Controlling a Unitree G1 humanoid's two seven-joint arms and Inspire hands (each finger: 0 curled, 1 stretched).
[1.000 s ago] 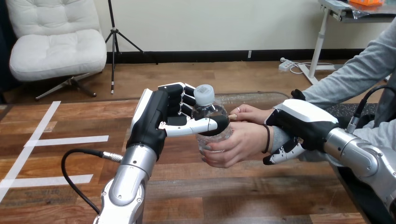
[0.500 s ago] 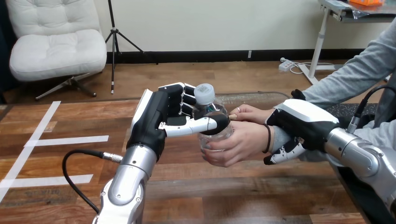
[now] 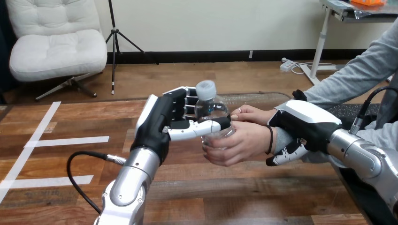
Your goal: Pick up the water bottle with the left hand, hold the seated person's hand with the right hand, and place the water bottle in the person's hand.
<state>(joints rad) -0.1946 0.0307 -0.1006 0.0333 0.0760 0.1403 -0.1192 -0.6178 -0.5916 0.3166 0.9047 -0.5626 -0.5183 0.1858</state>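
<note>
While the robot's left hand [image 3: 162,123] clamps the clear, white-capped plastic water bottle [image 3: 211,108] at mid-body, the person's hand [image 3: 244,143] cups its lower half. The right hand [image 3: 305,124] curls round the person's wrist [image 3: 275,139]. Thin-walled and slick, the bottle probably wants a gentle mid-body grip.

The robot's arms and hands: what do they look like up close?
The left forearm and right forearm are rounded silver metal tubes. The left hand and right hand are black, with smooth white shells on their backs. Their jointed fingers mix black and white segments.
</note>
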